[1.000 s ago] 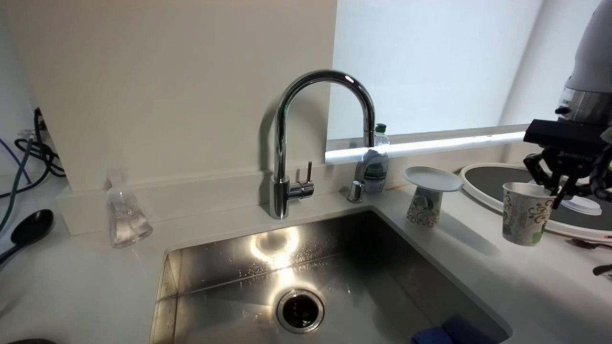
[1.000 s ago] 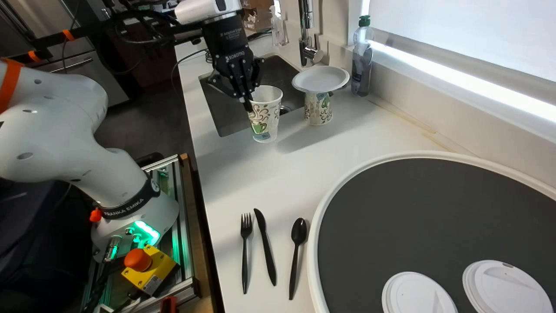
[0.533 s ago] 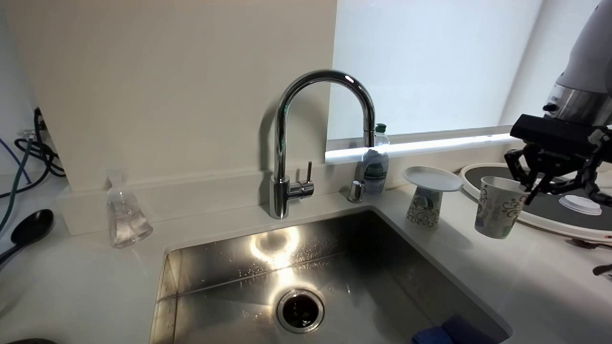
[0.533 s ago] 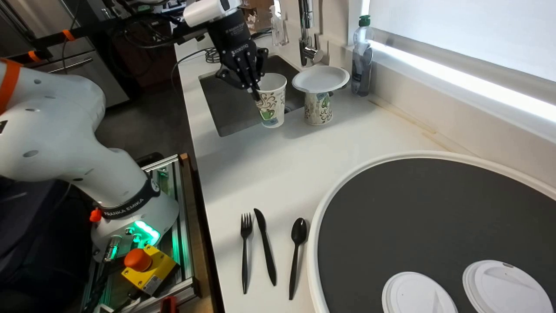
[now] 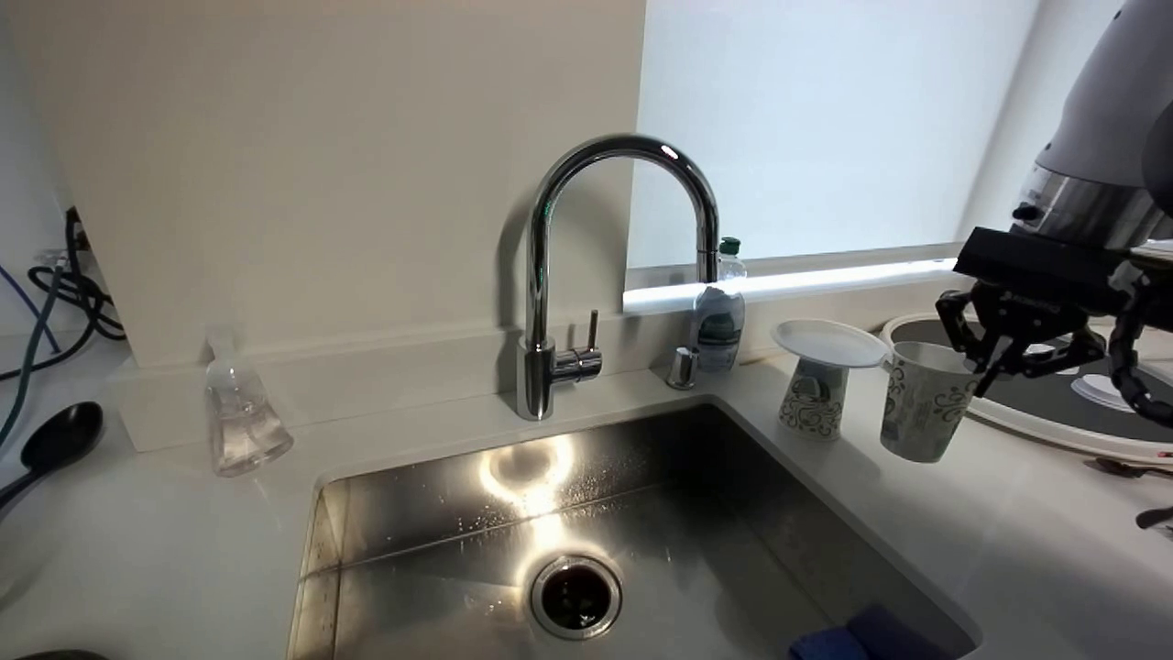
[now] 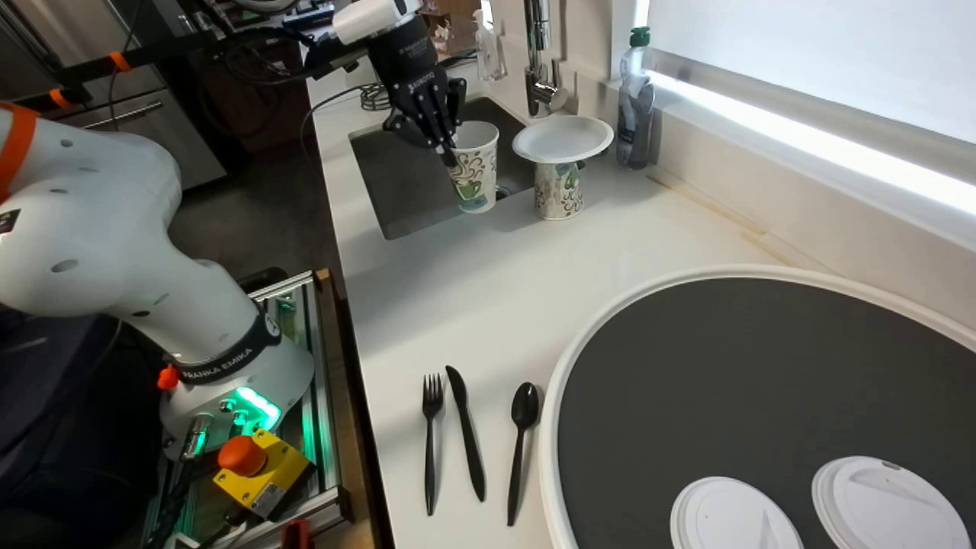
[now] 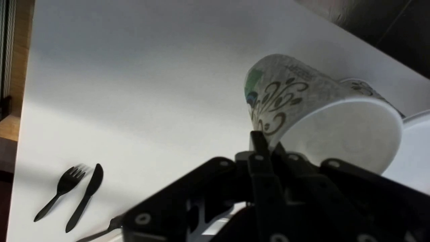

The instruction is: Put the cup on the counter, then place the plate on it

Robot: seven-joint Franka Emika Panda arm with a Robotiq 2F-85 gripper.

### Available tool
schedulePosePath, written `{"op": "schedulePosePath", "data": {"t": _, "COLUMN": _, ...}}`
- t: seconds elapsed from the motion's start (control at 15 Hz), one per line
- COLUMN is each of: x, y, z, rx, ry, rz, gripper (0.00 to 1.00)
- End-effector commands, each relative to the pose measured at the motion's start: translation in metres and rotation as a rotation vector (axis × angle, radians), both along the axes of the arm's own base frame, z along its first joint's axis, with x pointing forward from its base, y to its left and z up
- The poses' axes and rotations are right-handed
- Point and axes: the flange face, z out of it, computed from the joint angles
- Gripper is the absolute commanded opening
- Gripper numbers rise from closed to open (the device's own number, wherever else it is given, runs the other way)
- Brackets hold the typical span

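White counter [image 6: 457, 313] beneath suspended cup [image 5: 927, 403] with upward mouth and slightly tilted long axis, clamped at rim by gripper [image 7: 267, 143]; in wrist view, edge-cropped plate [image 7: 416, 148] atop mostly hidden, inverted second cup [image 7: 364, 88].

My rounded white arm [image 6: 84, 221], black gripper [image 7: 268, 141]
I see orange wraps [image 6: 20, 143], a black FRANKA EMIKA band [image 6: 229, 363], green light [image 6: 260, 409] on the base [image 6: 288, 375], a silvery wrist ring [image 5: 1089, 207], a ribbed black cable [image 5: 1125, 362] and pale round screw heads [image 7: 143, 219] on the gripper's linkages [image 7: 181, 185].
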Motion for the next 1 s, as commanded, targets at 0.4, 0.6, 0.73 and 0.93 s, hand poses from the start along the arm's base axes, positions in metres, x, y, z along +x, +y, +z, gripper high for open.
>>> {"op": "schedulePosePath", "data": {"t": 0.4, "x": 0.003, "y": 0.033, "z": -0.026, "rx": -0.016, "ry": 0.040, "rz": 0.060, "gripper": 0.01}}
{"op": "schedulePosePath", "data": {"t": 0.6, "x": 0.005, "y": 0.039, "z": -0.033, "rx": -0.017, "ry": 0.044, "rz": 0.065, "gripper": 0.01}}
{"op": "schedulePosePath", "data": {"t": 0.73, "x": 0.005, "y": 0.042, "z": -0.037, "rx": -0.028, "ry": 0.051, "rz": 0.069, "gripper": 0.01}}
{"op": "schedulePosePath", "data": {"t": 0.93, "x": 0.005, "y": 0.044, "z": -0.044, "rx": -0.032, "ry": 0.072, "rz": 0.068, "gripper": 0.24}}
